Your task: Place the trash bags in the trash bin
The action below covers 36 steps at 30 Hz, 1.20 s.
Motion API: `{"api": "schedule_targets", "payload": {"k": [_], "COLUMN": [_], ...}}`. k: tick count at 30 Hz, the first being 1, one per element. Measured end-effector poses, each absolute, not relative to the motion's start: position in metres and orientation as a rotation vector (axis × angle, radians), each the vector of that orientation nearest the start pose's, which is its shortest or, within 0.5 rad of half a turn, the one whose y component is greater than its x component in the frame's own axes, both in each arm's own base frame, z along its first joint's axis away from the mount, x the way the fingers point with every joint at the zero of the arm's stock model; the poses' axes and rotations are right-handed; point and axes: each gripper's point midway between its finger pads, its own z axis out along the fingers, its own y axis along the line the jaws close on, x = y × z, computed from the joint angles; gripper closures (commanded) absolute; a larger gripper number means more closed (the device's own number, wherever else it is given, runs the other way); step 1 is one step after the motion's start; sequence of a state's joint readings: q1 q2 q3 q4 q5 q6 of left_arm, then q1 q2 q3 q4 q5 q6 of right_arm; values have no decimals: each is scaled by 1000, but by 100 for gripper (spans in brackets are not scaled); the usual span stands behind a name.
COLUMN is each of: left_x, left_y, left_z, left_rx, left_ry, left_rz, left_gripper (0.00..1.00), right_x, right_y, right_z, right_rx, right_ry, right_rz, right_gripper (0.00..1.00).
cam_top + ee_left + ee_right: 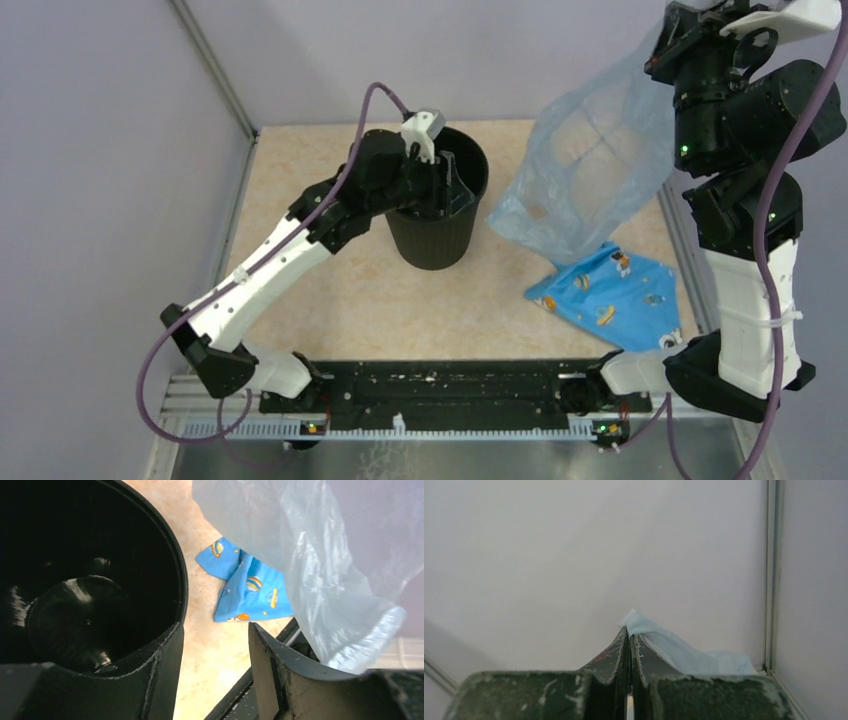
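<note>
The tan table (330, 300) is carrying everything, and over its right side the translucent trash bag (590, 170) is hanging in the air, its lower end reaching down near a blue printed cloth (610, 295) lying flat. The black trash bin (435, 240) is standing upright to the left, apart from the bag. The right gripper (629, 636) is clenching the bag's top edge high up, while the left gripper (215, 625) is hovering at the bin's rim, jaws parted, grasping nothing.
</note>
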<state>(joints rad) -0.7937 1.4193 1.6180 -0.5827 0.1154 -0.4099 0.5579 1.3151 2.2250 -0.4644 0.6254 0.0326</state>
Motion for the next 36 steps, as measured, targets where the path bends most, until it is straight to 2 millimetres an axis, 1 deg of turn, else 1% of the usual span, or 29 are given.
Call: {"api": "schedule_targets", "payload": {"k": [4, 7, 9, 11, 16, 20, 23, 25, 27, 29, 33, 36], "left_x": [253, 234, 224, 215, 197, 177, 162, 156, 152, 153, 161, 168], "left_y": [-321, -323, -327, -333, -353, -375, -388, -393, -400, -408, -423, -429], "left_z": [372, 381, 384, 387, 390, 399, 406, 409, 409, 406, 396, 391], "left_rx": [416, 382, 366, 350, 331, 374, 414, 432, 447, 446, 428, 396], "left_ry": [1957, 1924, 1909, 1891, 1868, 1839, 1810, 1793, 1788, 1801, 1849, 1868], "left_rz": [-991, -1141, -1230, -1334, -1570, -1720, -1802, -1834, -1859, -1872, -1862, -1845], "left_gripper": [38, 31, 25, 19, 11, 9, 8, 9, 10, 11, 11, 13], "right_x": [284, 287, 288, 290, 295, 302, 307, 309, 310, 310, 310, 310], "right_y": [48, 39, 34, 30, 24, 25, 28, 29, 30, 30, 30, 30], "right_z": [656, 654, 652, 652, 649, 644, 640, 639, 638, 638, 637, 637], "right_rx": [271, 305, 322, 342, 376, 384, 381, 379, 377, 378, 377, 376], "right_ry": [1173, 1170, 1172, 1169, 1171, 1183, 1194, 1200, 1203, 1204, 1204, 1205], "right_rz": [106, 37, 0, -32, -84, -111, -123, -127, -129, -129, -129, -128], "right_gripper": [100, 100, 100, 100, 100, 100, 100, 100, 100, 100, 100, 100]}}
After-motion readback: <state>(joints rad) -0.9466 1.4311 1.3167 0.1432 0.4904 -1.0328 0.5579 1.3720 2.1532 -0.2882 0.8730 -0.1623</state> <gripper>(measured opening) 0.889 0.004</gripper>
